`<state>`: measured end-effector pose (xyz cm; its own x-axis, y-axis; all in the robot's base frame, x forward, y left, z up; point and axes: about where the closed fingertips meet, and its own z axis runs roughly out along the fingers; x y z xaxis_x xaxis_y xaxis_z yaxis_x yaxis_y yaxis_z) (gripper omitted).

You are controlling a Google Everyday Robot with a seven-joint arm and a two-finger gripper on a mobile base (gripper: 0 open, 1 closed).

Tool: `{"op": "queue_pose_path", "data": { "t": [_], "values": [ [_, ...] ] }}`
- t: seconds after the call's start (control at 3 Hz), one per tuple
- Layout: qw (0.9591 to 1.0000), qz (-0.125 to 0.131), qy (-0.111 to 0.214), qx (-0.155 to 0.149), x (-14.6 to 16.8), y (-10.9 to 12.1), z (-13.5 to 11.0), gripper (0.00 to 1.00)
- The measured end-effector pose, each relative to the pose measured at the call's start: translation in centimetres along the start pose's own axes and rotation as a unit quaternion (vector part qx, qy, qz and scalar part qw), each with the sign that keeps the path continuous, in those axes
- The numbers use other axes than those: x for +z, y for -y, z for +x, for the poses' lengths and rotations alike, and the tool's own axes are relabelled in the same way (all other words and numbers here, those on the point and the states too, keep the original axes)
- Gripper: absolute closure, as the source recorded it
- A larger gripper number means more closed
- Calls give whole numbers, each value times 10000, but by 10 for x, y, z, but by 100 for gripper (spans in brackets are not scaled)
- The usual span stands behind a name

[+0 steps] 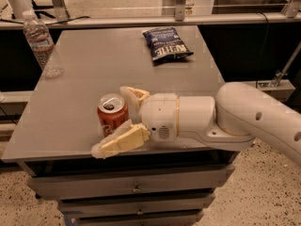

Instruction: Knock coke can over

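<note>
One coke can (113, 111), red with a silver top and pull tab, stands upright near the front left edge of a grey table (84, 74). One gripper (112, 121), white body with two cream-coloured fingers (124, 141), reaches in from the right at the can's height. Its fingers are spread wide apart, with the can between them. The far finger curves behind the can's right shoulder, and the near finger lies low along the table's front edge and crosses in front of the can's lower part. Whether either finger touches the can cannot be told. One arm (254, 121), thick and white, runs from the gripper off to the right edge of the view. One clear water bottle (42, 44) stands upright at the table's left edge, well apart from the can. One dark blue chip bag (166, 44) lies flat near the table's far edge, right of centre, also well apart from the can. Several grey drawers (136, 188) with small pulls sit below the table top. A speckled floor (263, 197) shows at the lower right.
</note>
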<state>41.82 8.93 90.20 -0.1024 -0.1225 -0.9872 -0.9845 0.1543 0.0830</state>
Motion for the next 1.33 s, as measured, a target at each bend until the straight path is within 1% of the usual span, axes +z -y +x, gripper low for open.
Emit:
{"op": "queue_pose_path", "data": {
  "t": [0.33, 0.67, 1.0, 1.33],
  "values": [
    [9998, -14, 143, 123, 17, 0, 17, 0],
    [9996, 122, 123, 236, 19, 5, 37, 17],
    [9988, 298, 128, 356, 13, 10, 51, 40],
    [9981, 421, 124, 444, 6, 15, 57, 64]
  ]
}}
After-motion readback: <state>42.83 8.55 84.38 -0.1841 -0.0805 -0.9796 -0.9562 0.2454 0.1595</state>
